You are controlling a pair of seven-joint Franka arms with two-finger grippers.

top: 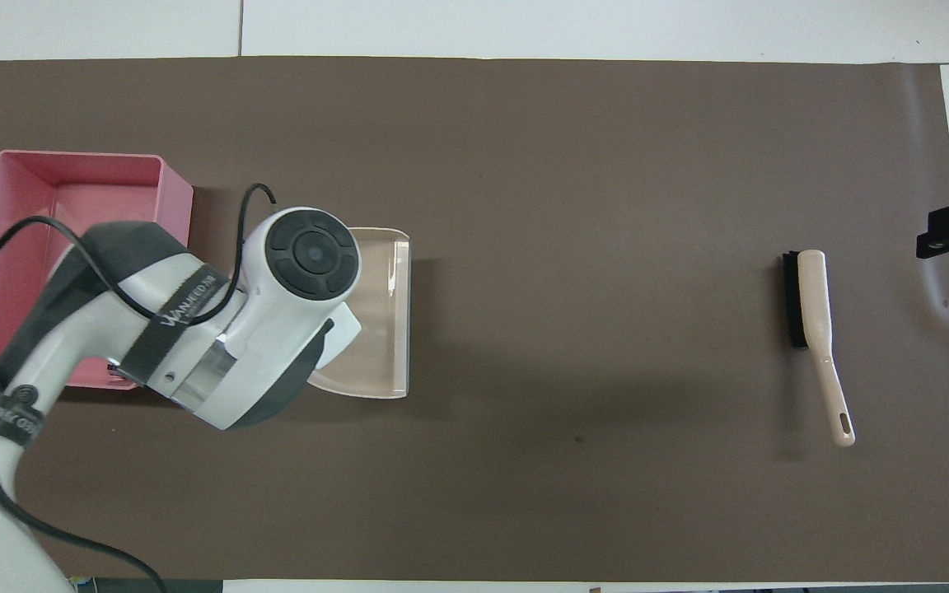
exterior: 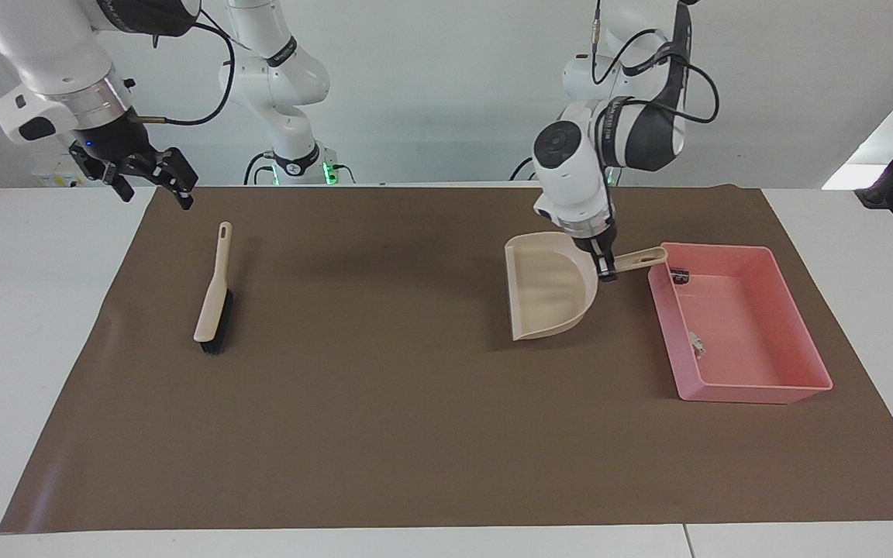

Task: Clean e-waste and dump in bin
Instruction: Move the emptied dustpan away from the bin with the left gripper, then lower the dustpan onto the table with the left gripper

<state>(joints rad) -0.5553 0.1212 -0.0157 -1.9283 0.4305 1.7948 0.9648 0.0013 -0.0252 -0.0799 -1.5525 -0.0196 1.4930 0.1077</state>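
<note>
The pink bin (exterior: 795, 325) (top: 175, 181) sits on the mat at the left arm's end of the table. Two e-waste pieces lie in it: a dark chip (exterior: 679, 274) in the corner nearest the robots and a small white-grey part (exterior: 697, 341) by the wall toward the table's middle. My left gripper (exterior: 606, 268) is shut on the handle of the beige dustpan (exterior: 547, 287) (top: 380, 329). It holds the pan low over the mat beside the bin, and the pan looks empty. My right gripper (exterior: 150, 184) hangs open and empty high by the middle of the mat's edge at the right arm's end.
A beige brush (exterior: 214, 291) (top: 811, 301) with black bristles lies on the brown mat (exterior: 384, 403) toward the right arm's end, handle pointing at the robots. In the overhead view the left arm (top: 194, 329) covers part of the bin.
</note>
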